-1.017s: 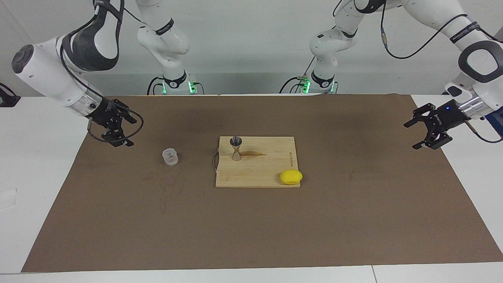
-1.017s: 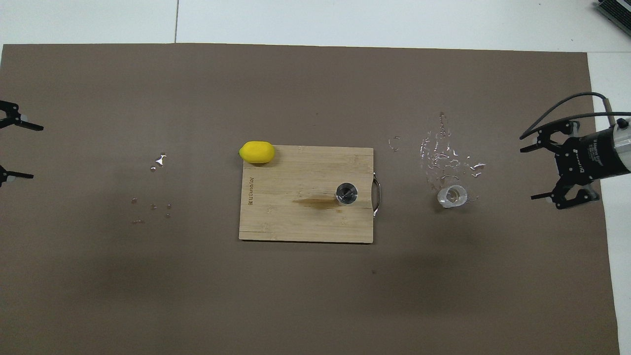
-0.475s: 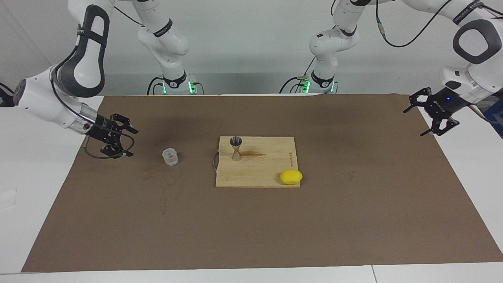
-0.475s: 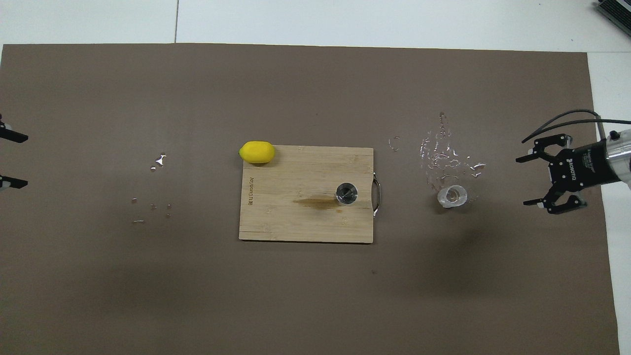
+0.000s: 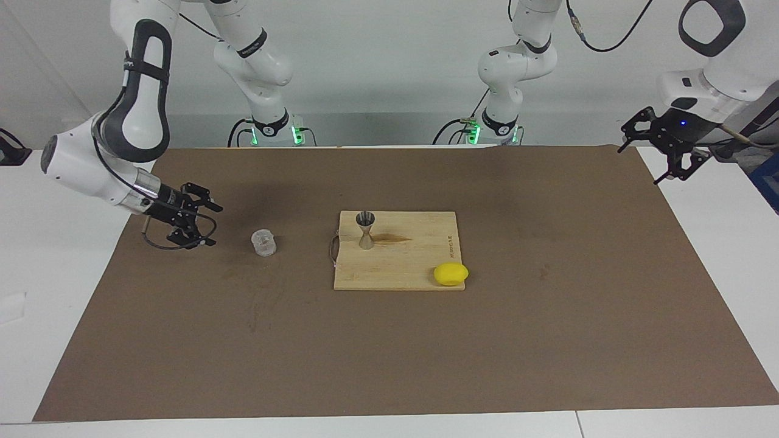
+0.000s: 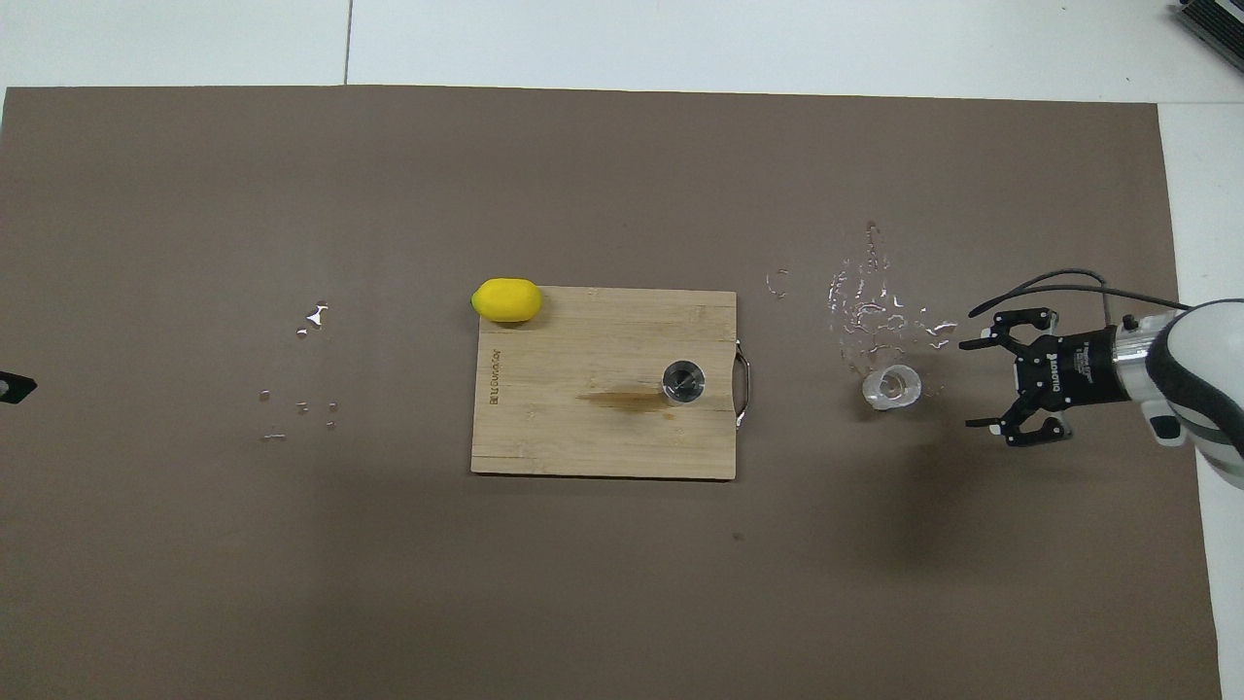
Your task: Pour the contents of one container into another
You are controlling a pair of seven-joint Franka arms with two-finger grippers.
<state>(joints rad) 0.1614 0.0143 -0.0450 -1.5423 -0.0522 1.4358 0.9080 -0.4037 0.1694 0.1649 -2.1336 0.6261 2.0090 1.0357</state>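
The clear cup (image 5: 264,242) (image 6: 891,386) stands upright on the brown mat, toward the right arm's end of the table. My right gripper (image 5: 212,226) (image 6: 968,385) hangs low beside it, open, its fingers pointing at the cup with a gap between them and nothing held. The metal jigger (image 5: 366,230) (image 6: 683,381) stands upright on the wooden board (image 5: 401,267) (image 6: 583,442), near the board's handle end. My left gripper (image 5: 639,165) is raised and open over the mat's edge at the left arm's end. Only one fingertip (image 6: 12,388) of it shows in the overhead view.
A yellow lemon (image 5: 451,274) (image 6: 506,299) rests at the board's corner farthest from the robots. A brown stain (image 6: 622,397) marks the board beside the jigger. Spilled droplets (image 6: 875,311) glisten on the mat by the cup, and a few drops (image 6: 311,316) lie toward the left arm's end.
My right gripper has swung in and come down toward the cup, still open. My left gripper has risen and drawn back toward the robots, almost leaving the overhead view.
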